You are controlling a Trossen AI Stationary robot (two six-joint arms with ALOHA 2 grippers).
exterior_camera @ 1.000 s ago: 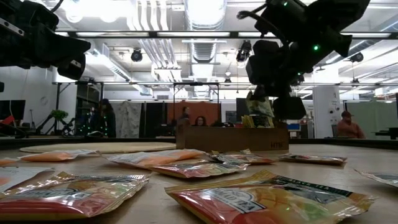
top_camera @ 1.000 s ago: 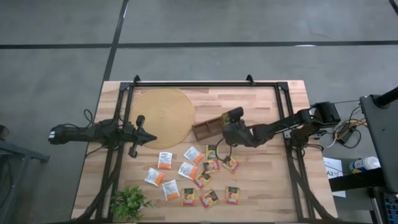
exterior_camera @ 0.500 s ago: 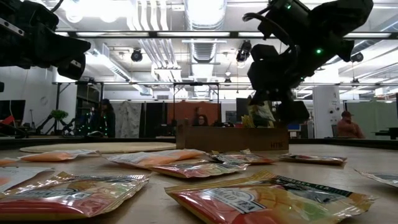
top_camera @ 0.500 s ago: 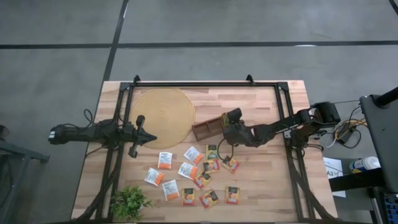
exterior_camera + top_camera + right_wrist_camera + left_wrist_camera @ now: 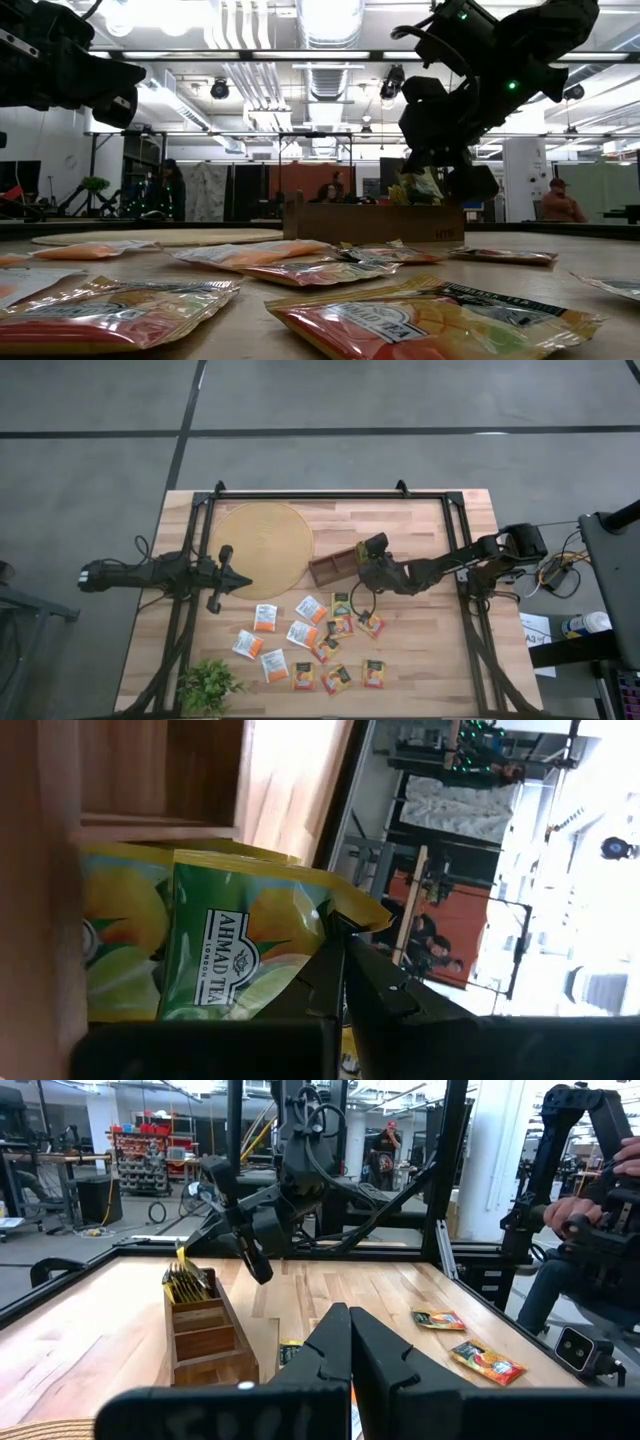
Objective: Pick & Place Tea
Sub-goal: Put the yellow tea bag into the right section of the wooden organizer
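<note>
The right hand [image 5: 363, 557] hangs over the end of the wooden compartment tray [image 5: 333, 566], pinched shut on a green-and-yellow tea sachet [image 5: 225, 955] going in among others. More sachets [image 5: 303, 634] lie scattered on the desk [image 5: 420, 650]. The left hand [image 5: 240, 582] waits clenched, empty, beside the round mat [image 5: 262, 545].

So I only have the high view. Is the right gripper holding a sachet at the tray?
Observer: The right wrist view shows the right gripper shut, with its tips at the edge of a green-yellow sachet. I can't confirm a pinch.
Operator: Anything in the tray?
Observer: The left wrist view shows upright sachets in the end compartment of the tray. The next compartment looks empty.
Operator: Left arm?
Observer: The left gripper is shut and holds nothing.
</note>
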